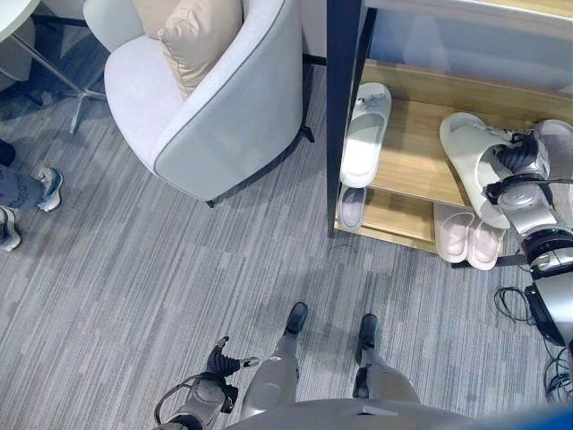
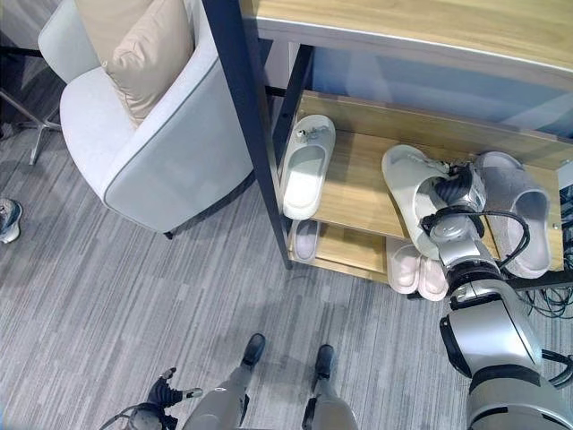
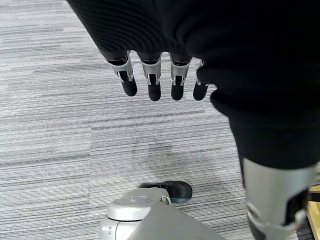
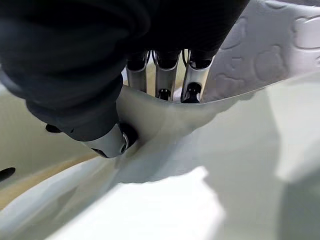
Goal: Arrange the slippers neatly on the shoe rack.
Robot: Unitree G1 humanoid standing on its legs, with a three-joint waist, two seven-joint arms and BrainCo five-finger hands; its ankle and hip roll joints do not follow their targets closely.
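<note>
Hanging idle low at the robot's left, the left hand point(image 1: 219, 363) is showing relaxed, straight fingers over the carpet. On the shoe rack point(image 2: 358, 193), one white slipper point(image 2: 304, 170) is lying straight at the middle shelf's left end. Toward the right, the right hand point(image 2: 457, 193) is pinching the strap of the second white slipper point(image 2: 407, 184), which is sitting angled beside a grey slipper point(image 2: 519, 210). Judged step: placing. Next move probably calls for squaring it parallel, then releasing.
</note>
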